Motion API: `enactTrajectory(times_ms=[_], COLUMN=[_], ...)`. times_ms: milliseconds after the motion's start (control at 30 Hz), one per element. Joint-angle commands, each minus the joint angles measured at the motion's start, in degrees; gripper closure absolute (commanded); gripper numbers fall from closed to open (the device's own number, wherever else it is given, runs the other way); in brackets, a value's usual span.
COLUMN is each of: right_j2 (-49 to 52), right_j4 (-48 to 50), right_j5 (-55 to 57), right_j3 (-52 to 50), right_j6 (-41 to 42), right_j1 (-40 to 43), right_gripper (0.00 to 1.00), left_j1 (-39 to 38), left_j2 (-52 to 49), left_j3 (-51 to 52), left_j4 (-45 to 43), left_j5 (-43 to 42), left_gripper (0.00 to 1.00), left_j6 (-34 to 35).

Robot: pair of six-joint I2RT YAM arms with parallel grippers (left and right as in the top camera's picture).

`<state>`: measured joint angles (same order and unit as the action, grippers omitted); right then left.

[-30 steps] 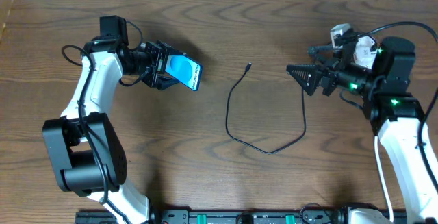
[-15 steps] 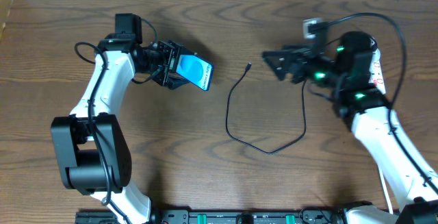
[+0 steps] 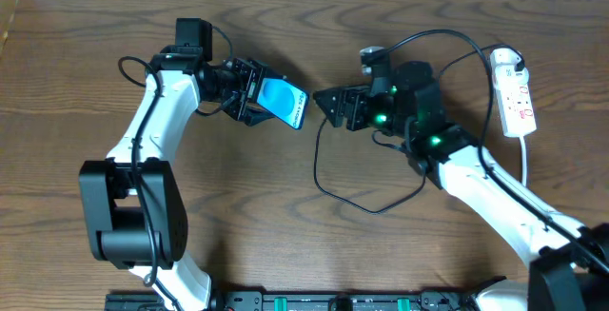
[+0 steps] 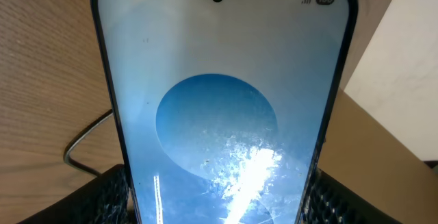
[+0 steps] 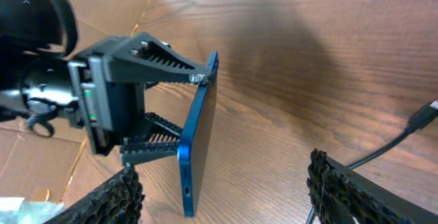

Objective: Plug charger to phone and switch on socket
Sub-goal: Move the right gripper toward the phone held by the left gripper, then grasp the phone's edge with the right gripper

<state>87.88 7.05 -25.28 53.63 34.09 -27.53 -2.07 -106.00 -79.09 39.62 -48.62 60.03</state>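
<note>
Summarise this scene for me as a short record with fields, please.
phone: screen lit, gripped by the left end effector
right end effector: open, holding nothing, close to the phone
charger cable: loose on the table, connector tip not in the phone
power strip: far right of the table, away from both arms

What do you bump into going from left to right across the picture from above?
Left arm → phone → right gripper → socket. The black charger cable overlaps the right gripper, so it is left out.
</note>
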Motion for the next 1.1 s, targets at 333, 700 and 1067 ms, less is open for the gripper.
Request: enactTrajectory(times_ms=[333,700,1067], right_j2=[3.2,9.6,11.9], right_j4=[2.5,9.1,12.9], right_j5=[9.7,12.9,12.7], right_j3=[0.9,0.9,0.9], right_j6=[6.4,11.1,12.2], right_j1=[-6.4,-9.3,-9.3], right_gripper=[0.33,0.43,0.61], left_j1=[-1.7,-2.5,-4.1], left_j2=[0.9,0.9,0.9], left_j3=[-1.3,-1.3,-1.3], left_j4=[-0.1,-0.1,-0.1], left_j5=[-0.8,-0.8,-0.8], left_gripper=[0.46,0.46,0.46], left_j6=[1.6,1.6,1.6])
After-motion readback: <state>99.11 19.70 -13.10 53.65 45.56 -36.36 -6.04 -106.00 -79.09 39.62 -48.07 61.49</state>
